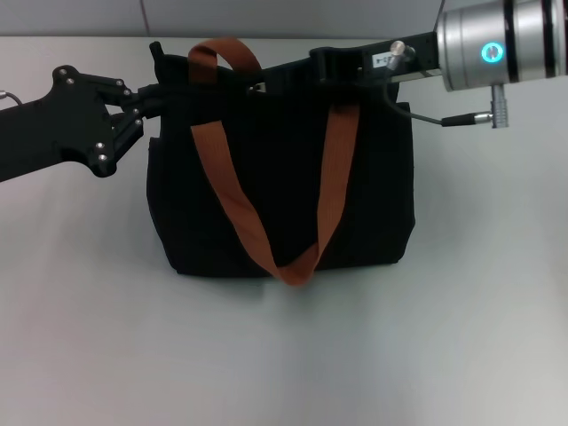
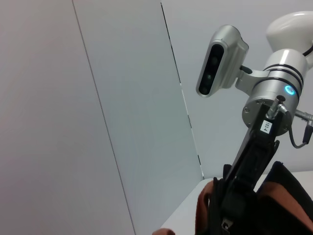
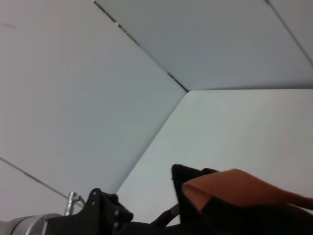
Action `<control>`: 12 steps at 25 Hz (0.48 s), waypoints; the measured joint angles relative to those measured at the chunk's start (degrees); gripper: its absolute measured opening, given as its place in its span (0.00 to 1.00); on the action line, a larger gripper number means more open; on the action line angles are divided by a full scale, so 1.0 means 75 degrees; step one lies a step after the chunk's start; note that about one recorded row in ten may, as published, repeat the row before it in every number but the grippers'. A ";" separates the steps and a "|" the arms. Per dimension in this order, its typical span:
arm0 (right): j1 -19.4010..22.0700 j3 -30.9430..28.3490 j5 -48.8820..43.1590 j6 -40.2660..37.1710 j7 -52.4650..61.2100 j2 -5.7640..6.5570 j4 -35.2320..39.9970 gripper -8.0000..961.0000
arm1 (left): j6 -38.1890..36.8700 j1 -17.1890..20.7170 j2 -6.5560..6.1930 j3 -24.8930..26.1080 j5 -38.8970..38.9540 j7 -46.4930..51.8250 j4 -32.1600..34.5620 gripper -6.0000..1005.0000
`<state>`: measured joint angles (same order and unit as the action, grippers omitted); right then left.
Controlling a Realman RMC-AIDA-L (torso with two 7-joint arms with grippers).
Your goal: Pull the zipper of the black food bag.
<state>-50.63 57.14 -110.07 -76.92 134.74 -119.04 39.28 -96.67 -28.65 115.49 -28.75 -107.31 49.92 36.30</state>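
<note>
A robot test bench or lab enclosure is suggested rather than a home or kitchen. A plain pale grey table (image 1: 444, 355) is seen, bare of any domestic furnishing, and it is closed in by smooth pale wall panels (image 2: 137, 122) (joined by thin dark seams) that meet at a corner (image 3: 187, 90), as in a purpose-built recording booth

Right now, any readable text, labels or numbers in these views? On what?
One white label on the right gripper, near its wrist flange, seen in the head view and the left wrist view: dark print on it, too small to read.
black food bag: no visible print or brand.
left gripper: no markings.
</note>
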 joint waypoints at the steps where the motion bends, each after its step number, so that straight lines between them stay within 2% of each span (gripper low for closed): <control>1: 0.0055 -0.0013 -0.0012 0.0000 0.0013 0.0001 0.0058 0.02 | 0.0000 0.0000 0.0000 0.0001 0.0000 0.0000 0.0000 0.04; 12: 0.0691 -0.0042 -0.0087 -0.0037 0.0191 0.0016 0.0691 0.02 | 0.0003 -0.0001 0.0000 0.0013 0.0000 0.0019 0.0000 0.04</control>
<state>-45.44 56.83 -110.72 -77.20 136.17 -118.92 44.46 -96.65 -28.66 115.49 -28.65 -107.31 50.06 36.30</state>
